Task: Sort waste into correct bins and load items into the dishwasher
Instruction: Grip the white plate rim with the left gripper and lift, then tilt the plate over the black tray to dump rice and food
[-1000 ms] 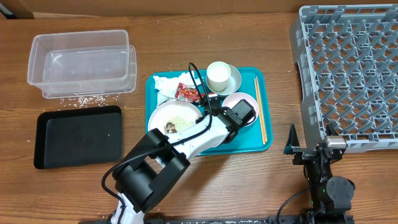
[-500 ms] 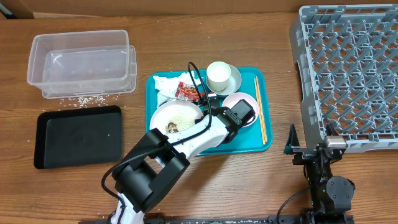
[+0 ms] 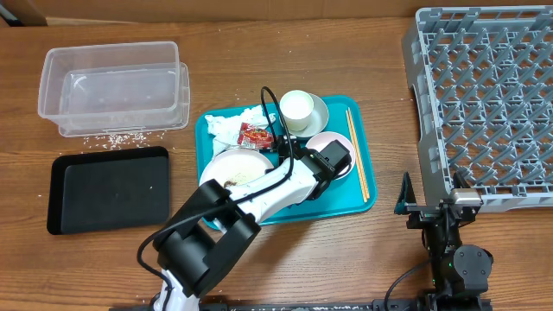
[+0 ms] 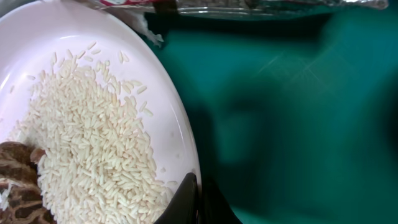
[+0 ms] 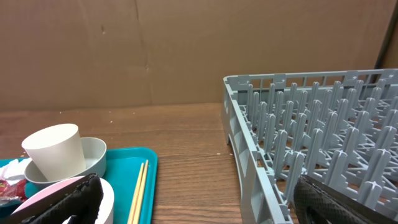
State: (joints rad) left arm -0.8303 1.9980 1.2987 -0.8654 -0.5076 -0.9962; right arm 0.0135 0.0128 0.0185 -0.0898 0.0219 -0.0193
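Note:
My left gripper (image 4: 198,200) is shut on the right rim of the white plate (image 4: 158,93), which holds rice (image 4: 93,137) and brown scraps (image 4: 15,177). From overhead the plate (image 3: 232,164) lies on the teal tray (image 3: 285,207), with my left gripper (image 3: 283,168) at its edge. The napkin (image 3: 225,125), red wrapper (image 3: 256,134), cup with saucer (image 3: 300,108), bowl (image 3: 321,138) and chopsticks (image 3: 356,155) are on that tray. The bowl is partly hidden by my wrist. My right gripper (image 5: 199,208) is open and empty beside the grey dish rack (image 5: 311,124).
The clear tub (image 3: 112,86) stands at the back left, the black tray (image 3: 108,188) in front of it, with loose rice grains (image 3: 112,138) between them. The dish rack (image 3: 488,104) fills the right side. My right arm (image 3: 449,233) sits at the front right.
The teal tray has slid left and turned a little, with the plate, cup, bowl and chopsticks on it. My left gripper stays on the plate rim. The right arm has not moved.

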